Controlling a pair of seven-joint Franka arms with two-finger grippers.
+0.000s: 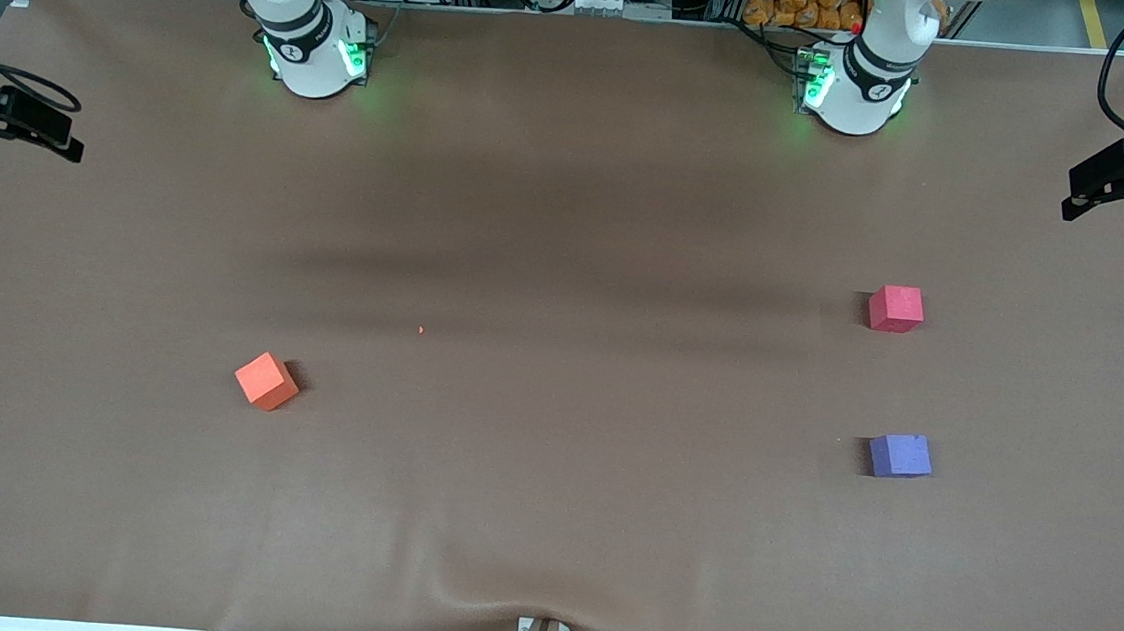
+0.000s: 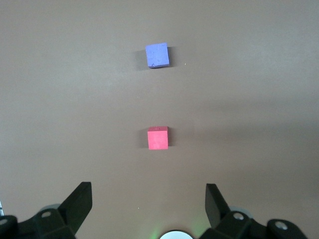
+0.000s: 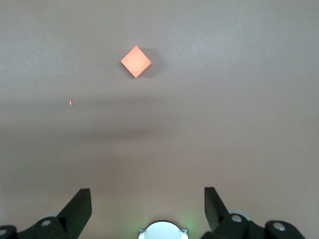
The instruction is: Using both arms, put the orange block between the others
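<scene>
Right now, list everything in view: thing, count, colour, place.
orange block: one, bright orange, on the table toward the right arm's end, turned cornerwise, alone.
pinkish-red cube: one, pinkish red, toward the left arm's end, farther from the front camera than the purple-blue cube.
purple-blue cube: one, purple-blue, toward the left arm's end, nearer the front camera, a gap between it and the pinkish-red cube.
orange speck: one, tiny, orange, mid-table.
table: one, brown covering, rumpled at the edge nearest the front camera.
left tool: one, black, open, empty, up over the table by the pinkish-red cube.
right tool: one, black, open, empty, up over bare table short of the orange block.
</scene>
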